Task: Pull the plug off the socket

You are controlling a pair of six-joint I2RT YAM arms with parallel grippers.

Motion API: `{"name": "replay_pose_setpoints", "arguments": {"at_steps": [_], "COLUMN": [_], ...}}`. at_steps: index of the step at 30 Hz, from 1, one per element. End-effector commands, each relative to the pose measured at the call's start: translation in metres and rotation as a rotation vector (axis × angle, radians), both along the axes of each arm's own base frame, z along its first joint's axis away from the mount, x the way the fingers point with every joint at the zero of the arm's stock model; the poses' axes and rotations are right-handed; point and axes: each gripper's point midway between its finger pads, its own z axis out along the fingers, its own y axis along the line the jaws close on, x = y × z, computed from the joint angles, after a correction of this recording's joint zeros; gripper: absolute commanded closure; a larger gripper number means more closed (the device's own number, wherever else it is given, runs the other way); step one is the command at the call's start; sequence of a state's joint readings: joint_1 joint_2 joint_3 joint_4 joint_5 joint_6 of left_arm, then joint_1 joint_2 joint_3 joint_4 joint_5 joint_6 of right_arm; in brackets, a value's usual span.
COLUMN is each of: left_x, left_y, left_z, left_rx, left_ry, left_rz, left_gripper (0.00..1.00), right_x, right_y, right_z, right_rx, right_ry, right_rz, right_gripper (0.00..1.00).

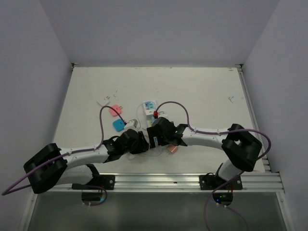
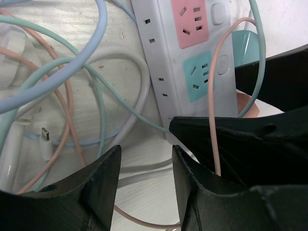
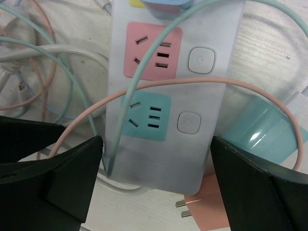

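White socket (image 3: 198,159) lies on the surface (image 1: 207,91), mid-near; overhead its near half is hidden. Wrist views show the right hand (image 3: 156,139) spread wide astride its end, left hand (image 2: 146,149) part-open, both empty.

From above, the arms (image 1: 161,135) cover the near half of the socket (image 1: 150,106), and its far half shows. Up close, its upper end runs off the picture, and a pink plug (image 3: 214,219) lies partly hidden beside its near end.

One socket (image 3: 159,163), one left pincer (image 2: 146,154), one right pincer (image 3: 156,144).
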State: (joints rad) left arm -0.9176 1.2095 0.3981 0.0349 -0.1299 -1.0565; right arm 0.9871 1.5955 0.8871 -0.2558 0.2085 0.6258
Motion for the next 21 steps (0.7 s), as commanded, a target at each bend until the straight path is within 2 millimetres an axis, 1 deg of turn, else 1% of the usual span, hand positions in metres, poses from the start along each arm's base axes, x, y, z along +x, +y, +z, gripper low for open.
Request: {"name": "replay_pose_setpoints", "arguments": {"at_steps": [1,4,5,6,7,8,11,12,13,14,15,17,18,19,20,21], "left_x": [0.002,0.002,0.002,0.003,0.003,0.004,0.007,0.006,0.006,0.009,0.011,0.013,0.016,0.017,0.02,0.021], "left_y": [0.003,0.005,0.006,0.007,0.009,0.01,0.011,0.016,0.017,0.017,0.018,0.022,0.021,0.022,0.025,0.026], "left_z": [0.0,0.001,0.001,0.001,0.001,0.002,0.01,0.008,0.009,0.015,0.018,0.023,0.029,0.032,0.035,0.037], "left_rx": [0.001,0.002,0.005,0.008,0.013,0.015,0.0,0.021,0.027,0.018,0.017,0.03,0.028,0.033,0.049,0.054], "left_ry": [-0.014,-0.014,-0.016,-0.018,-0.02,-0.024,-0.048,-0.04,-0.044,-0.062,-0.072,-0.089,-0.099,-0.107,-0.117,-0.123], "left_rz": [0.021,0.029,0.034,0.04,0.05,0.055,0.071,0.075,0.077,0.087,0.092,0.104,0.108,0.114,0.126,0.132], "left_gripper": [0.49,0.49,0.49,0.49,0.49,0.48,0.48,0.46,0.44,0.43,0.4,0.36,0.33,0.32,0.31,0.29], "right_x": [0.009,0.01,0.009,0.008,0.008,0.007,0.004,0.001,-0.001,-0.001,-0.002,-0.002,-0.001,-0.002,-0.001,-0.001], "right_y": [0.003,-0.002,-0.004,-0.006,-0.008,-0.008,-0.004,-0.002,0.0,0.002,0.003,0.003,0.002,0.001,0.002,0.0], "right_z": [0.004,-0.003,-0.008,-0.01,-0.012,-0.016,-0.016,-0.016,-0.014,-0.013,-0.011,-0.007,-0.005,-0.007,0.001,0.0], "right_rx": [-0.025,-0.066,-0.081,-0.093,-0.098,-0.096,-0.06,-0.03,-0.011,0.007,0.023,0.068,0.087,0.112,0.152,0.18], "right_ry": [-0.031,-0.032,-0.025,-0.022,-0.02,-0.018,-0.012,-0.005,-0.004,-0.006,-0.008,-0.021,-0.025,-0.023,-0.035,-0.045], "right_rz": [-0.036,-0.057,-0.061,-0.066,-0.07,-0.069,-0.06,-0.047,-0.042,-0.039,-0.036,-0.05,-0.06,-0.063,-0.072,-0.077], "right_gripper": [0.03,0.04,0.04,0.08,0.14,0.29,0.49,0.63,0.68,0.74,0.83,0.92,0.99,1.0,1.0,1.0]}}
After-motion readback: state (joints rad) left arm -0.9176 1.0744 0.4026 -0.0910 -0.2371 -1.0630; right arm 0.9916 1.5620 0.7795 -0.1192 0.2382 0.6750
